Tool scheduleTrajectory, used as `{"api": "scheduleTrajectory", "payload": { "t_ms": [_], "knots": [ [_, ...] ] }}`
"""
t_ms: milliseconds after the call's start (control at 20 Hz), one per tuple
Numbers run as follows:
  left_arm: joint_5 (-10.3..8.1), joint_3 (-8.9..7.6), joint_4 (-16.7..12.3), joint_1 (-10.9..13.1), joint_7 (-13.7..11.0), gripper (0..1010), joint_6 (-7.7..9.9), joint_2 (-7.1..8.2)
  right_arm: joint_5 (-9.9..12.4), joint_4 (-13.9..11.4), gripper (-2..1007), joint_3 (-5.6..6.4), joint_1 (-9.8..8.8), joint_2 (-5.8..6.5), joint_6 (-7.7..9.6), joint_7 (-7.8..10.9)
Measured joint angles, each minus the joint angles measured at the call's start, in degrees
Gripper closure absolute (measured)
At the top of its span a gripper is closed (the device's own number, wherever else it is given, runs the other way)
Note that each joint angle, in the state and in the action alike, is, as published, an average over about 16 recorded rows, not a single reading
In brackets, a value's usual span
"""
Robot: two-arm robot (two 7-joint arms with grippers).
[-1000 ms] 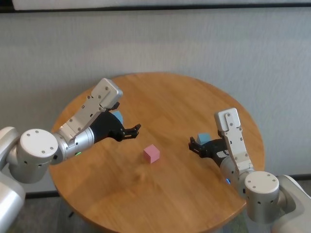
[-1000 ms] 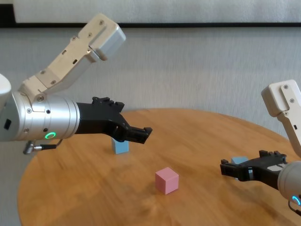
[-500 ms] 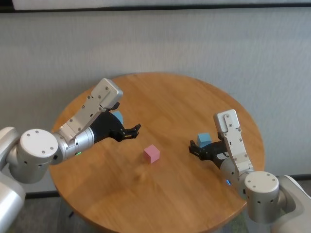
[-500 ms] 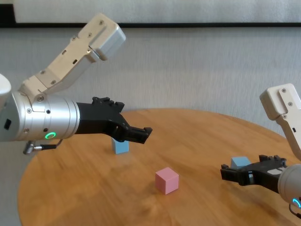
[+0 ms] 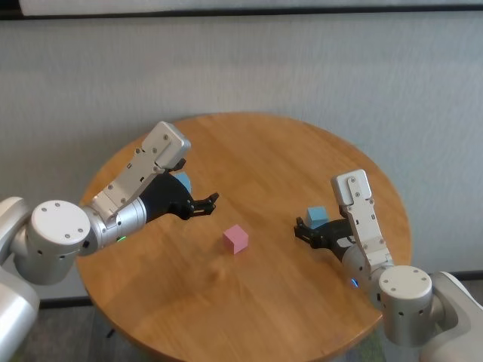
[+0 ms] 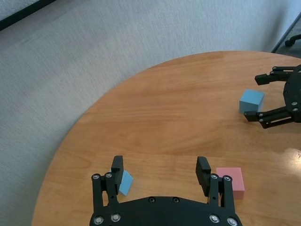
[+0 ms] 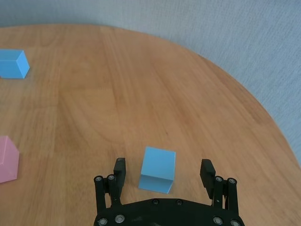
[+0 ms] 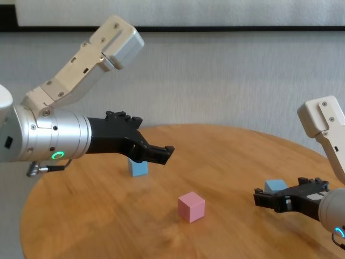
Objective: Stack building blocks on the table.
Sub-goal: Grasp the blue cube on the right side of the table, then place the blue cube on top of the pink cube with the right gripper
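Observation:
Three building blocks lie apart on the round wooden table [image 5: 272,151]. A pale pink block [image 5: 235,238] [image 8: 191,206] sits near the middle. My right gripper [image 5: 300,226] [image 7: 162,165] is low over the table and open. Its fingers stand on either side of a light blue block [image 5: 316,216] [image 7: 158,169], with a gap on each side. My left gripper [image 5: 207,204] [image 6: 160,167] hovers open and empty above the table. It is between the pink block [image 6: 230,182] and the other light blue block [image 5: 182,182] [image 6: 124,182], which the left arm partly hides in the head view.
The table's round edge [image 8: 302,151] falls off well behind the right-hand blue block. A grey wall [image 5: 302,68] stands beyond the table. Bare wood [image 5: 249,302] stretches between the pink block and the near edge.
My right gripper has sunk a little toward the table around the blue block. The left arm and all three blocks have stayed where they were.

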Motion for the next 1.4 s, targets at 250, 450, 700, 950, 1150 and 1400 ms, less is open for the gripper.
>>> {"api": "scheduleTrajectory", "payload": {
  "t_ms": [250, 450, 700, 950, 1150, 1400],
  "knots": [
    [0.0, 0.0, 0.0, 0.0, 0.0, 10, 0.0, 0.0, -0.54, 0.05, 107, 0.33, -0.08, -0.19, 0.17, 0.23],
    [0.0, 0.0, 0.0, 0.0, 0.0, 10, 0.0, 0.0, -1.09, 0.08, 212, 0.65, -0.16, -0.35, 0.39, 0.45],
    [0.0, 0.0, 0.0, 0.0, 0.0, 10, 0.0, 0.0, -1.92, 0.06, 389, 0.88, -0.25, -0.46, 0.72, 0.89],
    [0.0, 0.0, 0.0, 0.0, 0.0, 10, 0.0, 0.0, -2.73, -0.26, 535, 0.99, -0.38, -0.47, 0.93, 1.66],
    [0.0, 0.0, 0.0, 0.0, 0.0, 10, 0.0, 0.0, -3.24, -1.6, 611, 1.02, -0.76, -0.33, 0.99, 2.83],
    [0.0, 0.0, 0.0, 0.0, 0.0, 10, 0.0, 0.0, -3.39, -5.13, 647, 0.85, -1.85, -0.05, 1.22, 5.08]
  ]
}}
